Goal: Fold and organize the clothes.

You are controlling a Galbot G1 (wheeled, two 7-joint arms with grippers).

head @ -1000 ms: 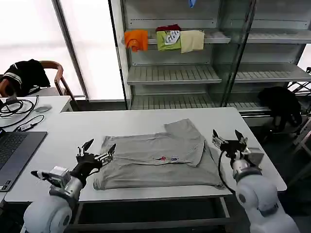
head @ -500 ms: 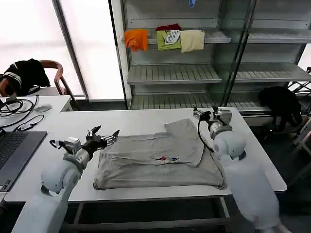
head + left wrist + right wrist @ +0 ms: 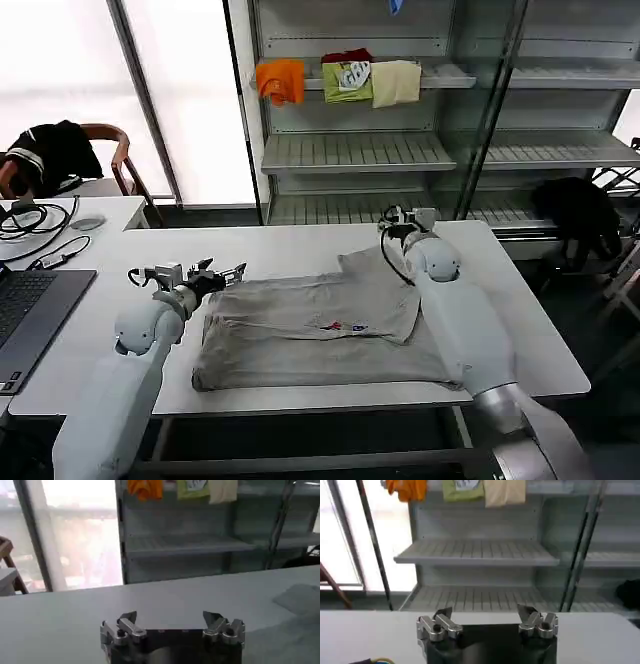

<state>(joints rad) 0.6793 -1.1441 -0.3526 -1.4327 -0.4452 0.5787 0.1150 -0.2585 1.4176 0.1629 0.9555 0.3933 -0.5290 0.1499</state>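
The clothes are one light grey T-shirt [image 3: 320, 335] lying partly folded on the white table [image 3: 520, 330], with a sleeve flap turned over its far right part and a small print near the middle. My left gripper [image 3: 222, 272] hovers open at the shirt's far left corner, holding nothing. In the left wrist view, the left gripper [image 3: 170, 617] has its jaws wide apart over bare table, with the shirt [image 3: 299, 599] off to one side. My right gripper [image 3: 393, 222] is open and empty beyond the shirt's far right edge. In the right wrist view, the right gripper [image 3: 484, 612] faces the shelves.
A laptop [image 3: 30, 310] and cables [image 3: 30, 222] lie at the table's left end. Behind the table stands a metal shelf unit [image 3: 350, 150] bearing orange, green and cream folded garments [image 3: 340, 82]. A chair with a black garment [image 3: 55, 152] stands at the left, and another black garment [image 3: 580, 215] lies at the right.
Both arms swung from the table's near edge toward its far side. The left gripper now sits at the shirt's far left corner, the right beyond its far right edge. The shirt has barely moved.
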